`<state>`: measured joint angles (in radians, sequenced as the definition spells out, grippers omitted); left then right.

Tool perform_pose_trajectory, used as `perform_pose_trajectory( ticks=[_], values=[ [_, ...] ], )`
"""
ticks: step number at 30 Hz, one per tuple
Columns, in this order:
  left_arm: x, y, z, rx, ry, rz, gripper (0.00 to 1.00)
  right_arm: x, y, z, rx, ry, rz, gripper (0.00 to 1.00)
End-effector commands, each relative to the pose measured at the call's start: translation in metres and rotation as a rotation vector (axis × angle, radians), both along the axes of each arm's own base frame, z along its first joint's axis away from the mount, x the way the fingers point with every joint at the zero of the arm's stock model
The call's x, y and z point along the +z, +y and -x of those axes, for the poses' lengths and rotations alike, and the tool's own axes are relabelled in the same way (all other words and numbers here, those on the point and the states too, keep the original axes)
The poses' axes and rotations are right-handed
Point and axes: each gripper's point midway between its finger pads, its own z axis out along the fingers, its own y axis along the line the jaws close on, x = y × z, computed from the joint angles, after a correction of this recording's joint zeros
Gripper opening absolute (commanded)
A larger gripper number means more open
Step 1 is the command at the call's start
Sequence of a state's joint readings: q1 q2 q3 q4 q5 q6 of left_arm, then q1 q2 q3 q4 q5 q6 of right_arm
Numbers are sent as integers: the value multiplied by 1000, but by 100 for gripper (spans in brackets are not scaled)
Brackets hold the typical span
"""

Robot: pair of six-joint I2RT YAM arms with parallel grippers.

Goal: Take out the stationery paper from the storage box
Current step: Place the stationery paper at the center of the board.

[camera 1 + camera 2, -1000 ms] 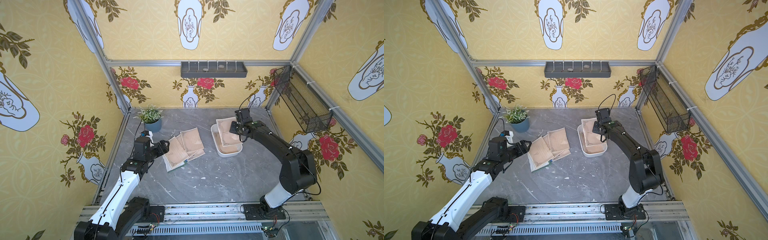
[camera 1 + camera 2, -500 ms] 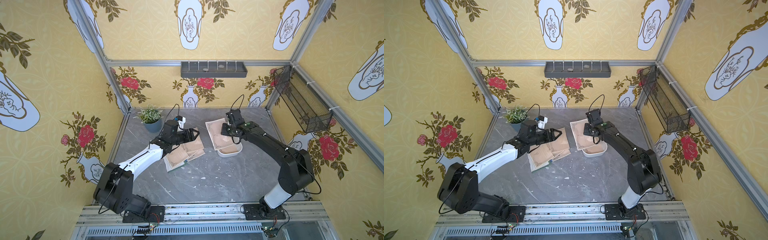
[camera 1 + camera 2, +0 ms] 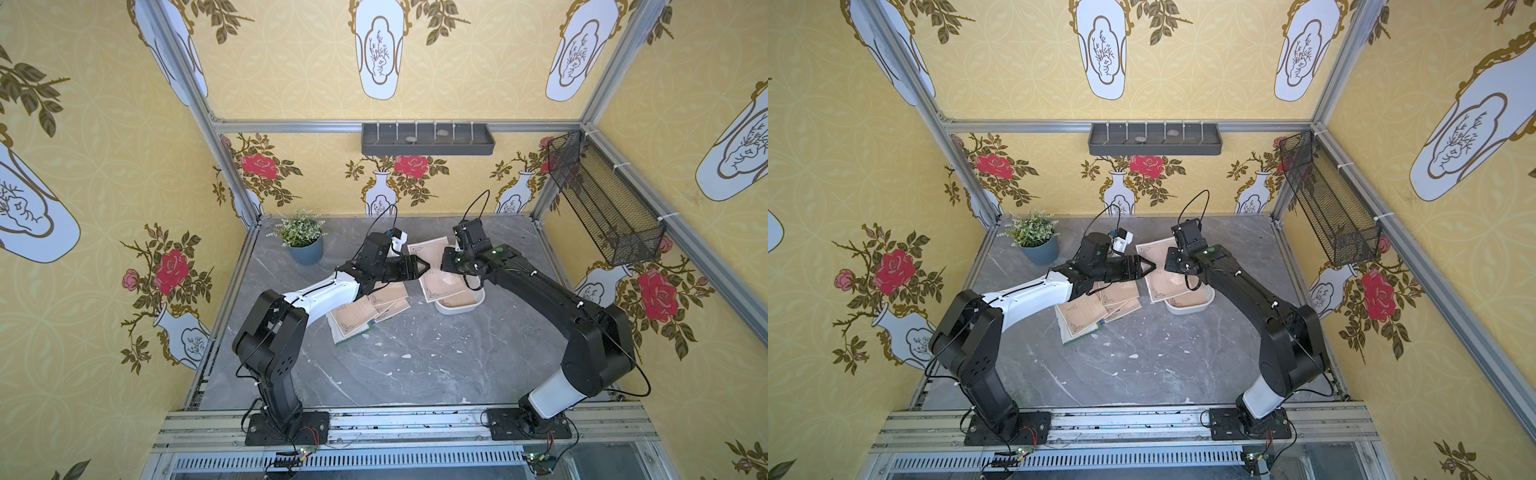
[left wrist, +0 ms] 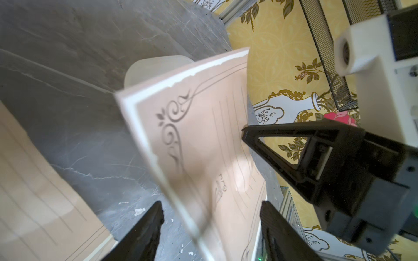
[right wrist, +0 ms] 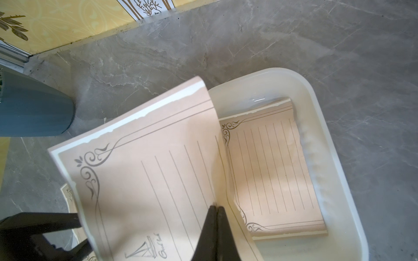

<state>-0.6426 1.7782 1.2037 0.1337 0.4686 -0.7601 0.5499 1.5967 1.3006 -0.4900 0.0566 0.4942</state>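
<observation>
We find the right gripper (image 5: 216, 210) pinched shut on a thin tan ruled sheet of stationery paper with dark scrolled corners (image 5: 147, 180). It holds the sheet lifted, bowed and tilted, above the left and far sides of the shallow white plastic storage box with rounded corners (image 5: 325, 140). The left gripper (image 4: 210, 204) has its jaws apart with the sheet's free edge between them, and we see neither finger touching the paper. We judge this to be a hand-over, and three faults are possible. If the right jaws let go before the left jaws bite, the sheet will drop back into the box or slide off. If both grip and the arms pull apart, the thin paper may tear or crease. Because the sheet is curved, the left jaws may catch only a corner. The two grippers are near each other, so a small overshoot could bring them into contact. A second tan sheet (image 5: 271, 176) lies flat in the box. A loose pile of similar sheets (image 3: 365, 311) rests on the grey marble-patterned tabletop (image 3: 415, 365) below the left arm and is the likely drop place. The blue pot with a green plant (image 3: 306, 251), the grey wall tray (image 3: 428, 141) and the black wire-mesh basket (image 3: 602, 208) are well apart and obstruct nothing.
</observation>
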Motion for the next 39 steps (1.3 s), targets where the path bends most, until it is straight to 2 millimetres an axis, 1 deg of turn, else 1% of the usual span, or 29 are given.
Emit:
perform_pose_trajectory(
  ticks=[1,2,4,6,9,10,16,17,20,22,24,26,27,29,30,32,34,35,39],
  values=[
    [3,-7,1,-28,-12,22,58,5,5,-4,4,-28,-25,0],
    [3,-7,1,-30,-12,23,51,6,5,-4,3,-29,-25,0],
    [3,-8,2,-34,-10,24,31,5,4,-4,2,-27,-24,0],
    [2,-8,2,-34,-7,23,16,4,4,-4,0,-27,-21,0],
    [2,-7,3,-36,-4,18,2,2,3,-4,-7,-24,-18,0],
    [1,-7,4,-36,-2,14,0,1,2,-4,-8,-24,-15,0],
    [0,-3,5,-26,7,-3,0,2,0,-2,-12,-24,-14,1],
    [1,-2,5,-31,-9,-13,0,3,-2,-1,-14,-26,-14,8],
    [7,2,10,-48,-33,-29,0,15,-11,1,-15,-53,-43,41],
    [12,3,16,-78,-46,-33,0,30,-16,5,18,-91,-105,50],
    [21,2,27,-135,-59,-16,0,52,-20,12,87,-161,-210,63],
    [31,0,37,-190,-76,21,0,73,-20,25,190,-218,-353,72],
    [38,-2,44,-226,-89,51,0,87,-19,35,259,-248,-440,76],
    [52,-6,56,-293,-105,112,0,109,-22,53,378,-292,-599,79],
    [60,-8,62,-326,-115,147,0,118,-24,65,443,-290,-687,83],
    [73,-10,70,-368,-134,202,0,132,-31,81,554,-310,-814,84],
    [81,-11,74,-385,-145,235,0,137,-33,94,648,-307,-886,84],
    [84,-11,75,-388,-151,243,0,135,-31,98,682,-294,-907,85],
    [89,-11,75,-391,-158,249,0,126,-26,102,727,-243,-939,85]
  ],
)
